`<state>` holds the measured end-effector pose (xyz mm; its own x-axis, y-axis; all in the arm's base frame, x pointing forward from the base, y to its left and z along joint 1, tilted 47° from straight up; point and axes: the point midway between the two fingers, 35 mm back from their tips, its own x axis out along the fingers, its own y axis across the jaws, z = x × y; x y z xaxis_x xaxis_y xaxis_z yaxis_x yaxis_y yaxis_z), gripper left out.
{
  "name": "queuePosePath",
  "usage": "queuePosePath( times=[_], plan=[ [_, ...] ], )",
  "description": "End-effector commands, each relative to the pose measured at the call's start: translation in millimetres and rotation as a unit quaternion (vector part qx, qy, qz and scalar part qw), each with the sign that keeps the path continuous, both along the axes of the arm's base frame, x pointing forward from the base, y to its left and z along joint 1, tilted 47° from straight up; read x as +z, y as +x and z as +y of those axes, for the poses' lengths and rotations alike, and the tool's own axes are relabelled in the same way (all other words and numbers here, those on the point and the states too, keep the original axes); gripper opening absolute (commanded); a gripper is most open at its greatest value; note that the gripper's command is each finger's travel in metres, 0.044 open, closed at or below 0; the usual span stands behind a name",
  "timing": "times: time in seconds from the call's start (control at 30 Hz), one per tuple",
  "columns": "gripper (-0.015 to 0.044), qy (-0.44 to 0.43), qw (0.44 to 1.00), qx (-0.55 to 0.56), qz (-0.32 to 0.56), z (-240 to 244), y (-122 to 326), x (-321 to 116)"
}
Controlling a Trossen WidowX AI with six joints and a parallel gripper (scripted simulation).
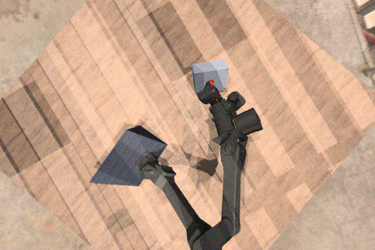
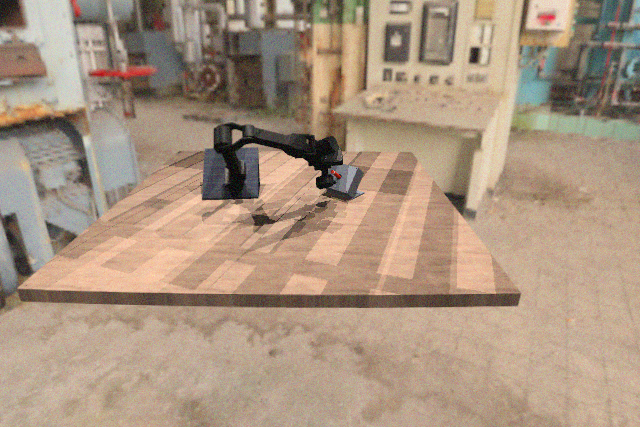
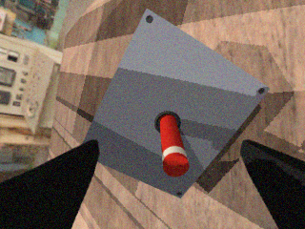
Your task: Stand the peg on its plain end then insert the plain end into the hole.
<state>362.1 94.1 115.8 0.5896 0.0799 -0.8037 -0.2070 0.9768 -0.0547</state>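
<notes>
The red peg (image 1: 211,82) (image 2: 336,174) (image 3: 171,134) stands in the hole (image 3: 158,122) of the grey sloped panel (image 1: 211,67) (image 2: 352,174) (image 3: 191,62). Its plain end is in the hole and its white-banded end points outward, toward the wrist camera. How deep the plain end sits is hidden. My gripper (image 1: 210,89) (image 2: 331,177) (image 3: 170,146) is open wide. Its fingers stand on either side of the peg's outer part in the wrist view, with a gap on each side and touching neither the peg nor the panel there.
A large dark blue slanted block (image 1: 115,159) (image 2: 209,176) stands on the wooden table (image 1: 99,89) (image 2: 289,257), beside the arm's base. The arm reaches over the table, and its shadows fall across the top. Dark screw holes mark the panel's corners.
</notes>
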Motion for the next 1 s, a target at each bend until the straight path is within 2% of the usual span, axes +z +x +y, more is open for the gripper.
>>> queuePosePath(
  times=[0.0,0.97],
  plan=[
    [0.0440,0.001,1.000,-0.002,-0.002,0,-4,8],
    [0.0440,0.001,1.000,0.001,0.000,-3,-33,48]
  ],
)
